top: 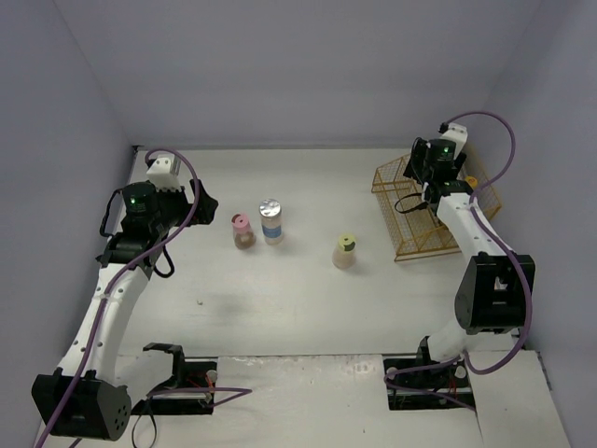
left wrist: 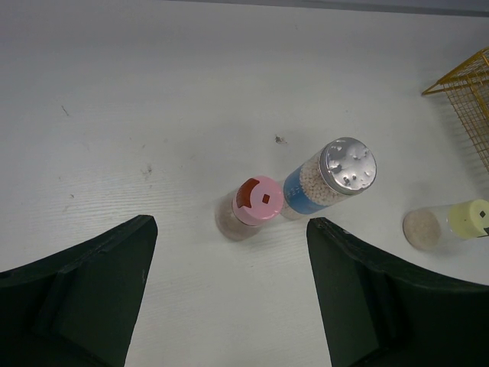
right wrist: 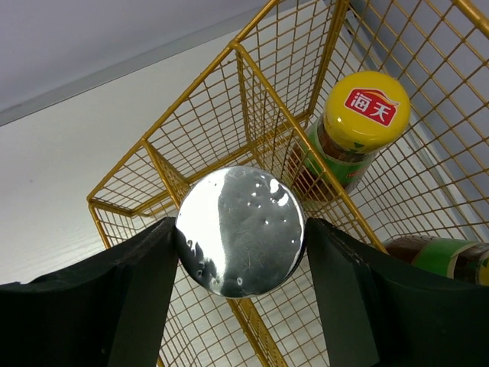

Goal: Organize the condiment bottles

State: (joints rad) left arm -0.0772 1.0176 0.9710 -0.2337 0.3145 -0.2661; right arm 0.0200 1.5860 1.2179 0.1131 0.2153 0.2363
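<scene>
From above, upright on the matte white counter [top: 308, 299]: pink-lidded brown jar [top: 243, 231], just beside it blue-and-white-labelled silver-lidded jar [top: 271, 221], farther right pale yellow-green-lidded jar [top: 345, 251], then gold wire basket [top: 415, 245]. From the left wrist, left tool [left wrist: 229, 225] spread wide, holding nothing, above the pink lid's dark-red flap and the perforated silver shaker top. From the right wrist, right tool [right wrist: 241, 229] clamped on second silver-lidded jar [right wrist: 229, 245], glossy round lid over the basket's grid; inside, yellow-capped sauce bottle [right wrist: 365, 115] with red badge reading 海天 and green label, another green-labelled dark bottle [right wrist: 439, 256] cut off at the edge.
</scene>
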